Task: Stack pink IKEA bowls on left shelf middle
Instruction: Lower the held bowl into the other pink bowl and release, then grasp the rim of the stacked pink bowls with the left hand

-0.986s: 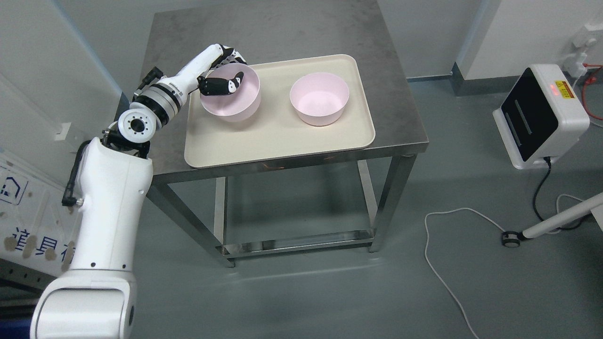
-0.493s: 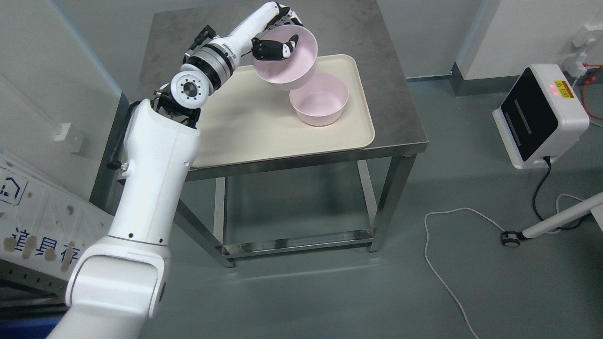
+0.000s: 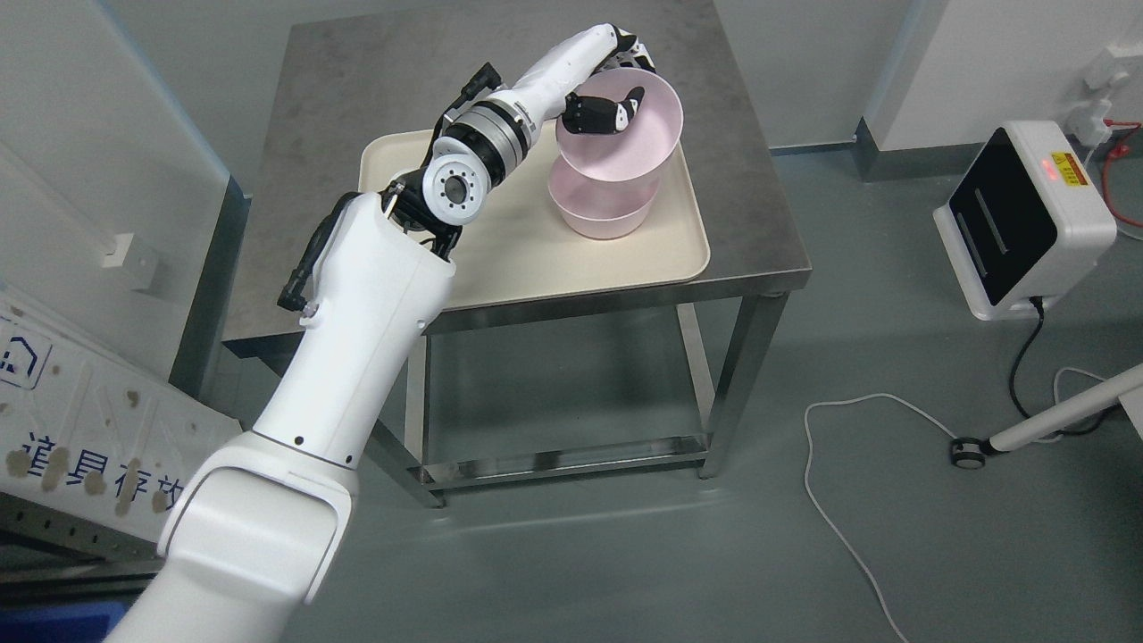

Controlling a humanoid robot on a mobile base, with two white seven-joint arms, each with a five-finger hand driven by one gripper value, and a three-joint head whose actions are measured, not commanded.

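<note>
My left hand (image 3: 612, 112) is gripping a pink bowl (image 3: 625, 134) by its rim, fingers (image 3: 625, 109) hooked inside it and the rest outside. I am holding it directly above the second pink bowl (image 3: 598, 212), which is sitting below my fingers on the beige tray (image 3: 536, 259) on the desk (image 3: 375, 80).

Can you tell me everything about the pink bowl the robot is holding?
The held pink bowl is round, deep and pale pink, smooth and matte like plastic, and looks empty. The left hand grips its far-left rim, with a dark thumb inside and fingers behind the wall. The bowl is tipped slightly toward the camera, mouth up, and sits directly over the second pink bowl on the cream tray. Its base overlaps that bowl's opening; whether it has fully seated cannot be told.
</note>
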